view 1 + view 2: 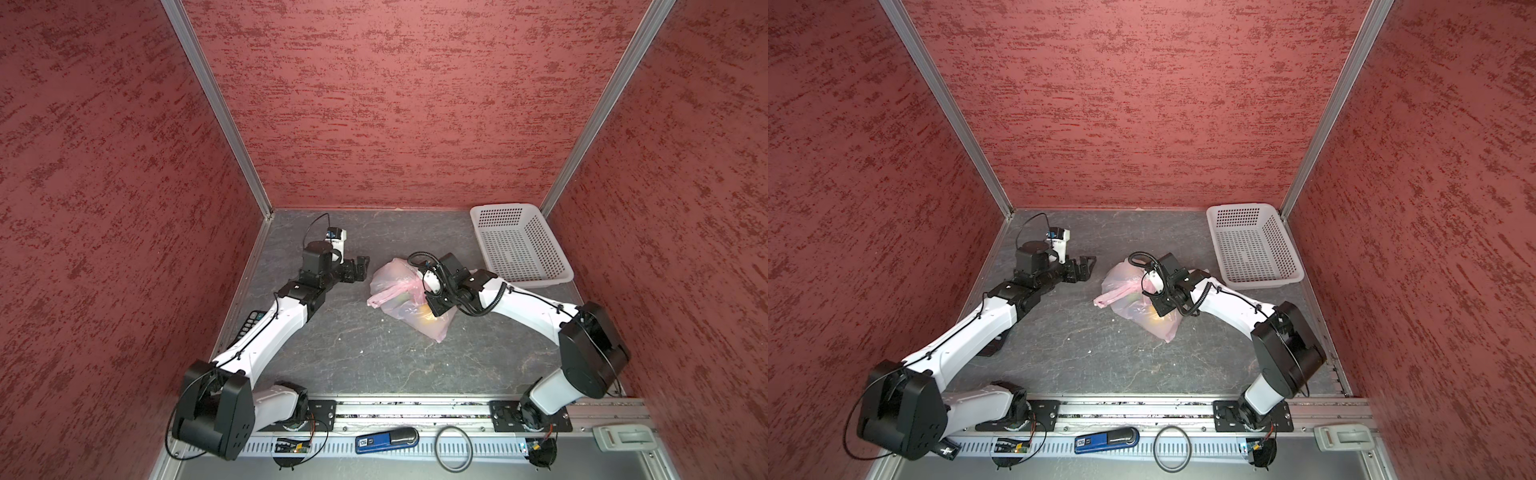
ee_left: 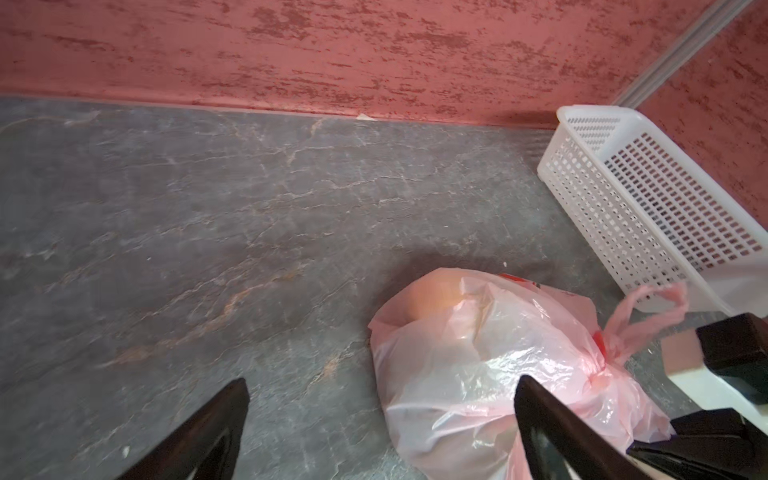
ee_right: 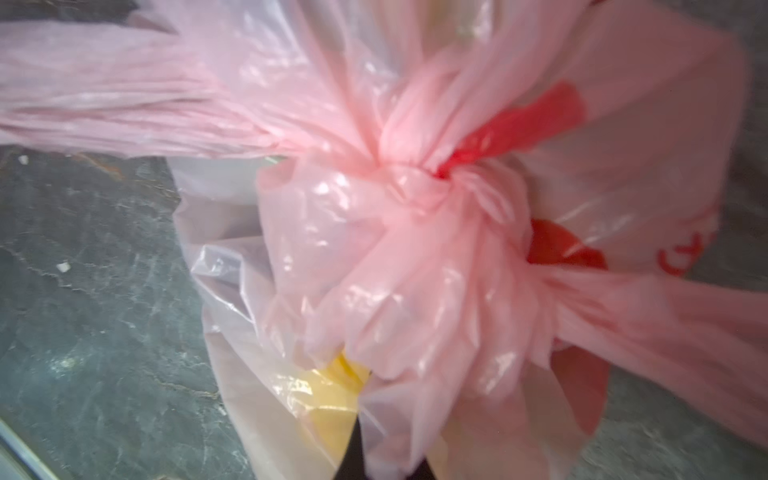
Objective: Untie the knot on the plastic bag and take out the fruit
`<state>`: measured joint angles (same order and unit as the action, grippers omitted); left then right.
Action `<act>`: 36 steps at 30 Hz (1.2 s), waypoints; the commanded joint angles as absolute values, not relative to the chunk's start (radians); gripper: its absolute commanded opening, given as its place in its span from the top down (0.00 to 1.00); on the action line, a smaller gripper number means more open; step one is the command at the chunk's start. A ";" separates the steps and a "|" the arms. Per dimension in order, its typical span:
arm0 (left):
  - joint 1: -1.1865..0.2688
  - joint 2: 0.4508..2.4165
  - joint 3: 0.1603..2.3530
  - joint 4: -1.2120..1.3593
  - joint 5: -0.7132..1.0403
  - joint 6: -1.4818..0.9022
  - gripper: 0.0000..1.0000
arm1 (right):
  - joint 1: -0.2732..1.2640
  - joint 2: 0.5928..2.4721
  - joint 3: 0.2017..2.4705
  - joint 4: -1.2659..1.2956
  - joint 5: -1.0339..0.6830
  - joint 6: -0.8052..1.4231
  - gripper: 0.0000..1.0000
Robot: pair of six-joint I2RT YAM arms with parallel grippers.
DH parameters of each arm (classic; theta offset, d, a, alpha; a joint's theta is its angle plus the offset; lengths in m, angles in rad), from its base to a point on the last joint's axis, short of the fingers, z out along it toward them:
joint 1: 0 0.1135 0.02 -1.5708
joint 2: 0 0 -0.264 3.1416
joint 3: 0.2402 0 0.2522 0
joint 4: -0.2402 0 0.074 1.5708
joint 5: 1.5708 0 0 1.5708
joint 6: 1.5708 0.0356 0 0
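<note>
Evidently your right hand [image 3: 386, 461] pinched a fold of the plastic bag [image 1: 392, 276] beside the knot [image 3: 415, 174]; your left hand [image 1: 362, 268] stood spread, nearby but apart. Untying probably wanted one strap end [image 3: 665, 328] drawn through slowly, bag anchored. On the table [image 1: 365, 365]: one bag, one knot, two strap ends, one basket [image 1: 548, 245]; one yellow fruit [image 3: 328, 399] showed, others veiled.

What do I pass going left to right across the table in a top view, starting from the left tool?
Left tool → plastic bag → white basket.
</note>
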<state>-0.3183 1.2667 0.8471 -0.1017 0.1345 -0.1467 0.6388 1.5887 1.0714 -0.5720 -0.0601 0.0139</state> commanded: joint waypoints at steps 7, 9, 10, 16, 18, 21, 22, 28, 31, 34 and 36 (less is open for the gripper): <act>-0.447 1.460 1.043 -0.196 0.259 -0.001 0.00 | 0.567 1.557 1.097 -0.495 0.182 -0.081 1.00; -0.450 1.492 1.067 -0.198 0.292 0.001 0.00 | 0.553 1.562 1.093 -0.465 0.182 -0.110 1.00; -0.453 1.510 1.080 -0.202 0.308 0.003 0.00 | 0.547 1.563 1.085 -0.440 0.182 -0.127 1.00; -0.475 1.621 1.175 -0.254 0.414 0.034 0.01 | 0.509 1.556 1.061 -0.327 0.172 -0.194 1.00; -0.479 1.653 1.196 -0.258 0.431 0.038 0.01 | 0.495 1.550 1.054 -0.312 0.148 -0.196 1.00; -0.487 1.695 1.231 -0.268 0.443 0.054 0.02 | 0.488 1.544 1.039 -0.304 0.114 -0.198 1.00; -0.489 1.707 1.243 -0.269 0.455 0.059 0.03 | 0.486 1.545 1.036 -0.305 0.107 -0.198 1.00; -0.505 1.767 1.300 -0.276 0.472 0.089 0.08 | 0.486 1.545 1.014 -0.278 0.071 -0.185 1.00; -0.514 1.798 1.330 -0.284 0.481 0.103 0.13 | 0.486 1.549 1.015 -0.270 0.060 -0.182 1.00; -0.525 1.829 1.368 -0.311 0.492 0.121 0.18 | 0.486 1.555 1.018 -0.265 0.059 -0.180 1.00; -0.530 1.849 1.381 -0.323 0.483 0.124 0.20 | 0.486 1.557 1.021 -0.264 0.061 -0.181 1.00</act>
<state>-0.5186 1.8229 1.3544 -0.2909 0.4675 0.0914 0.4889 1.5726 1.0161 -0.2996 0.0864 -0.1761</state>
